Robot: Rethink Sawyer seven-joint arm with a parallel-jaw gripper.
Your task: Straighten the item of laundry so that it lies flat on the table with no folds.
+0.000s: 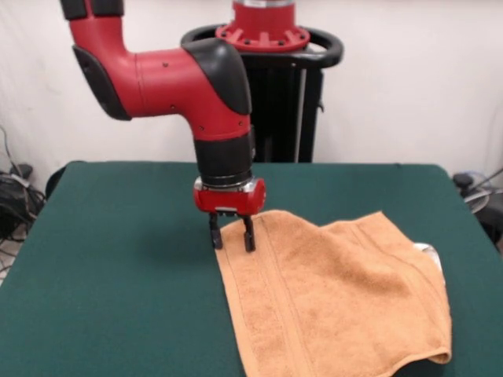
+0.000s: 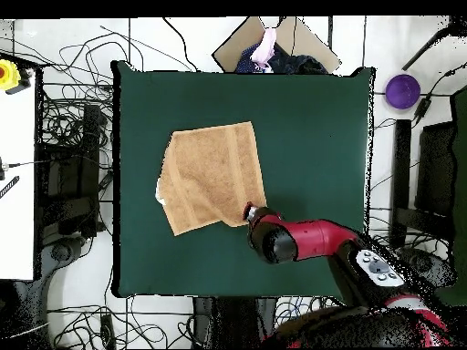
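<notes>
The orange-tan towel (image 1: 338, 298) lies on the right half of the dark green table (image 1: 110, 267). Its left part lies flat, showing its woven border bands. Its right part is folded over on itself, with a diagonal crease. A small white tag (image 1: 428, 250) sticks out at its right edge. My gripper (image 1: 232, 238) points straight down at the towel's far left corner. Its fingers (image 1: 215, 236) stand apart on either side of that corner, down at the cloth. In the overhead view the towel (image 2: 214, 173) lies left of centre on the table (image 2: 310, 128), and the arm's wrist (image 2: 274, 235) covers the gripper at the towel's lower right corner.
The towel's near edge reaches the bottom of the front view. The black pedestal (image 1: 283, 102) stands behind the table's far side. Cables (image 2: 68, 137) lie on the floor around the table. A cardboard box (image 2: 274, 41) and a purple round object (image 2: 402, 89) sit off the table.
</notes>
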